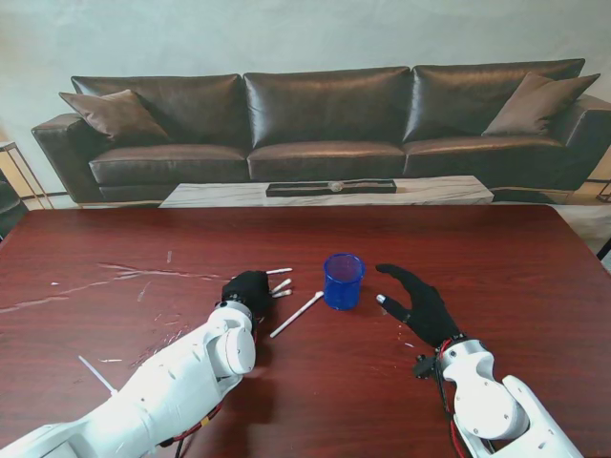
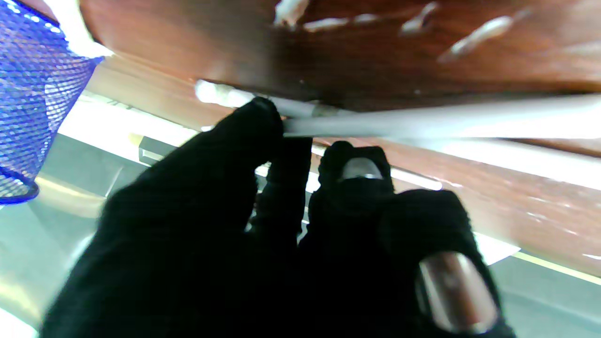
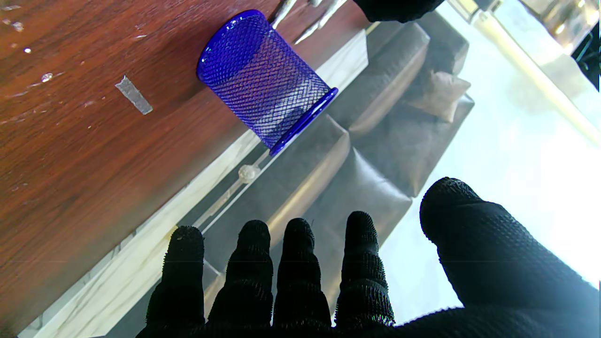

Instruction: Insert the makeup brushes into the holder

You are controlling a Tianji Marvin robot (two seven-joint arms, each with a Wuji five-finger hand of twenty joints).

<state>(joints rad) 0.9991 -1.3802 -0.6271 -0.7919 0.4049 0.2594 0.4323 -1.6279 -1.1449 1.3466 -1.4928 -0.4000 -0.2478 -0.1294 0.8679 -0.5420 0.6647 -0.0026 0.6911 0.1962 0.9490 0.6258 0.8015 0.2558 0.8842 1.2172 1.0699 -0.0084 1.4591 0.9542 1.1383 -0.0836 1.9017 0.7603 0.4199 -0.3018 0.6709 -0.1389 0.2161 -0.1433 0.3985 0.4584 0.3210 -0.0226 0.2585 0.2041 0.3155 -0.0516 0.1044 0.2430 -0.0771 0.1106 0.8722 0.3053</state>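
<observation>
Black-gloved left robot hand (image 2: 263,225) pinching a white brush handle (image 2: 422,122) low over the desk (image 1: 535,277) | we should firm the pinch, then lift | other brushes (image 1: 295,314) lie beside it | right robot hand (image 1: 420,303) spread, empty | blue mesh holder (image 1: 343,281) upright between both; tip handle-first into its mouth

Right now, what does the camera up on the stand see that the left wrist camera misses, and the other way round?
Only the stand view shows the right hand, fingers spread and holding nothing, a loose brush lying between the left hand and the holder, and the sofa. Only the left wrist view shows the left fingers touching a white brush handle against the table; whether they grip it is unclear. Both show the blue mesh holder and the red-brown table.
</observation>
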